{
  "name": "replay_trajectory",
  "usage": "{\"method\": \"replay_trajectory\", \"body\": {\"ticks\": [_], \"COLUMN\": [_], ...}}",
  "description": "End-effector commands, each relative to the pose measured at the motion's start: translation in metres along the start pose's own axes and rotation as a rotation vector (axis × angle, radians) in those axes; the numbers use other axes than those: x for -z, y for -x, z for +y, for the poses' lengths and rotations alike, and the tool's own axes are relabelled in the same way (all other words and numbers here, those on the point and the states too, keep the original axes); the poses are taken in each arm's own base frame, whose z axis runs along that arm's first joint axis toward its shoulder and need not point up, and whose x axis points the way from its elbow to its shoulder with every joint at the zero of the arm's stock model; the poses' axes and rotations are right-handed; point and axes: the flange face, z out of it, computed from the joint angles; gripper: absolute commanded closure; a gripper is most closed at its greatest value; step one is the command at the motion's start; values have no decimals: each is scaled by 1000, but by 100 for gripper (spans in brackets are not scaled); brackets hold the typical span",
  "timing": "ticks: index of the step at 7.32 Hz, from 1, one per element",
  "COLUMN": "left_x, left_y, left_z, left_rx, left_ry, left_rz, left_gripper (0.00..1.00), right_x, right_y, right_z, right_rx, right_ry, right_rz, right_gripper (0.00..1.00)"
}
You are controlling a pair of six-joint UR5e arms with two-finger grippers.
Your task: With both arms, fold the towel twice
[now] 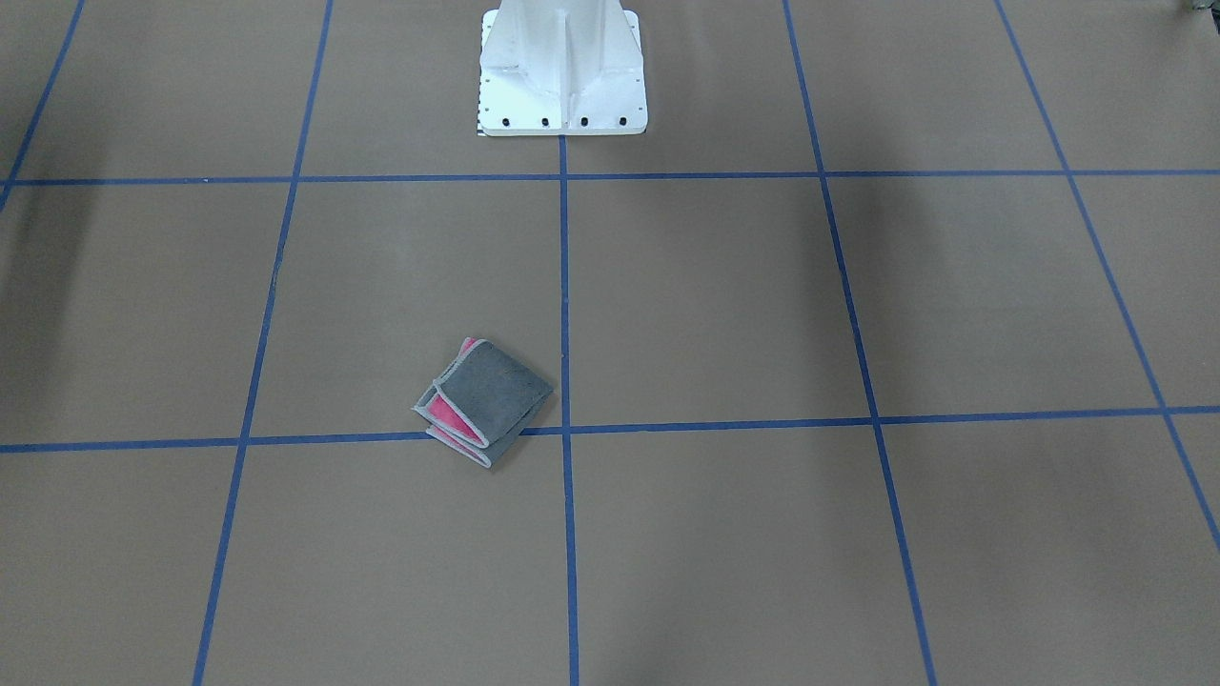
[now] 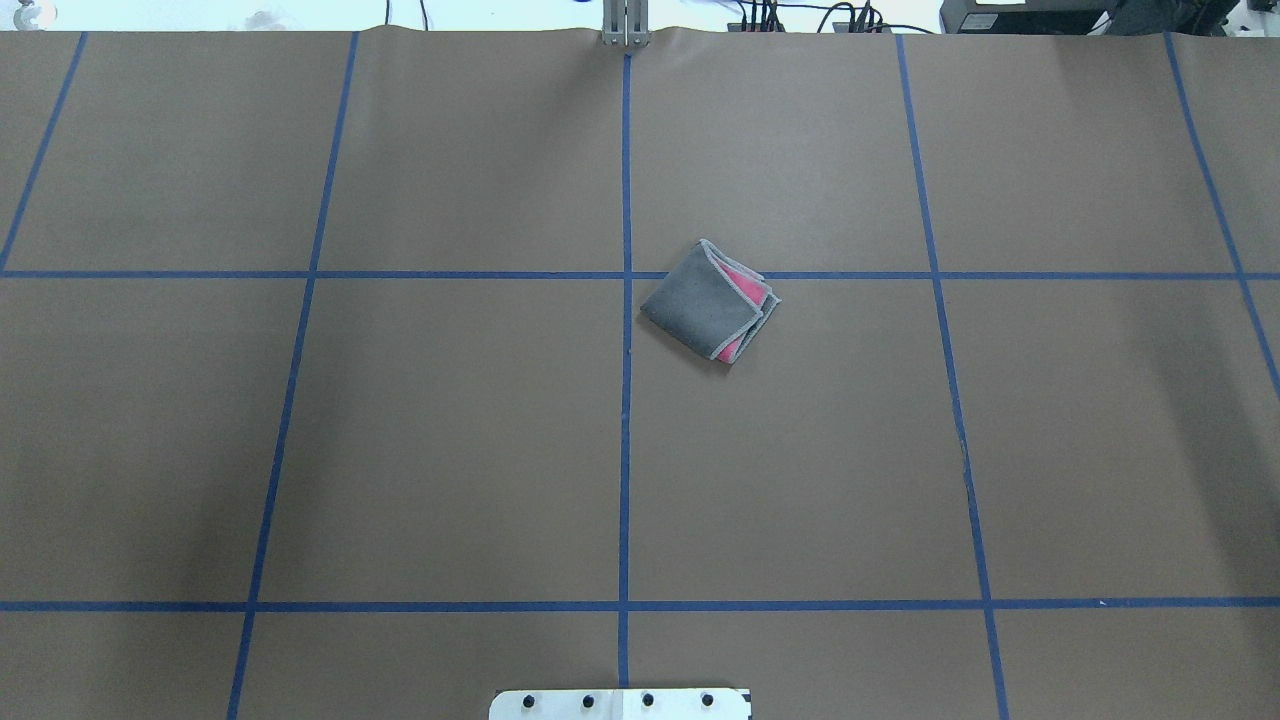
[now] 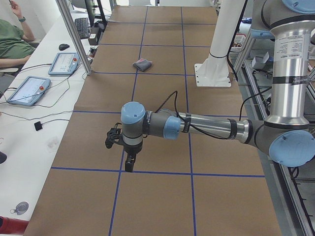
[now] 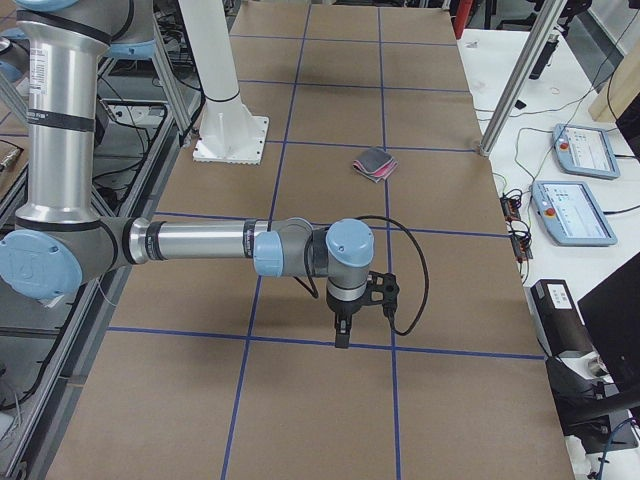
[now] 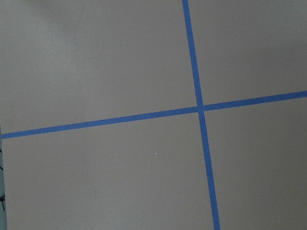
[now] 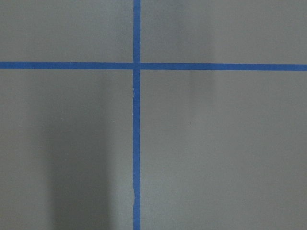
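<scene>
Bare table (image 2: 450, 450) on all sides of towel (image 2: 700, 305), white pedestal (image 1: 562, 76) well apart

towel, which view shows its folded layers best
The exterior front-facing view: the towel lies with its open edges toward the camera, pink showing between grey layers. The overhead exterior view shows it clearly too, mostly the grey top. Both side views show it small and distant; the wrist views miss it.
</scene>
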Motion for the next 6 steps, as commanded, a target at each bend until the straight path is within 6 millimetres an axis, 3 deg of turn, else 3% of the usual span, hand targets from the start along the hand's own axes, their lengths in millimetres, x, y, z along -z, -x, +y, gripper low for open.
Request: {"method": "replay_trajectory", "body": {"ticks": [1,6], "left_x": [0,6], "left_y": [-7,-9], "left_z": [3,12], "left_rx": [6,-2], "left_ry": [1,-6], "left_rz": [78,78], "left_gripper": [0,0], "right_x": [3,-4], "right_y": [3,1], "right_z": [1,3], "right_rx": [-18,-27], "right_ry": [0,16], "right_rz": [-1,-41], "right_gripper": [0,0]}}
